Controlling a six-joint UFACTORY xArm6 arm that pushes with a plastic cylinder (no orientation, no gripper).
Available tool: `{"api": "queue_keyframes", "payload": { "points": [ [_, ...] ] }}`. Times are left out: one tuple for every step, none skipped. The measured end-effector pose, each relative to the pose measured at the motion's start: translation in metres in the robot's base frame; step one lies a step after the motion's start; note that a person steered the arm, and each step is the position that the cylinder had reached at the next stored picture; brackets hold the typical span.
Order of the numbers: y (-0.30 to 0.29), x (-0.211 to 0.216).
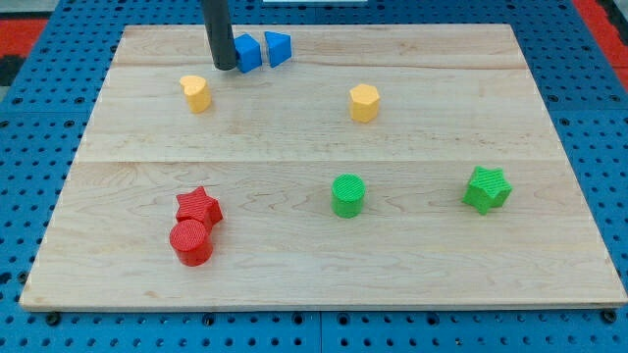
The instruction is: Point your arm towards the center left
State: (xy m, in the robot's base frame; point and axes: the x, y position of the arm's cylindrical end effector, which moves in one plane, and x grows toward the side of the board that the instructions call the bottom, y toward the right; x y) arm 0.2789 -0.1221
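My tip [225,67] is at the view's top left of the wooden board [324,284], touching or just left of a blue cube [247,53]. A blue triangular block [279,48] sits right of the cube. A yellow block [196,94] lies just below and left of my tip. Another yellow block, roughly hexagonal [364,102], is at the upper middle. A red star [198,207] and a red cylinder [191,242] touch each other at the lower left. A green cylinder [347,194] and a green star [487,189] lie at the lower right.
The board rests on a blue perforated table [599,118]. A red patch [20,29] shows at the view's top left corner, beyond the board.
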Motion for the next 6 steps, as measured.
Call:
{"api": "queue_keyframes", "payload": {
  "points": [
    [0.011,0.025],
    [0.036,0.053],
    [0.007,0.117],
    [-0.056,0.115],
    [-0.091,0.092],
    [-0.146,0.097]
  ]
}}
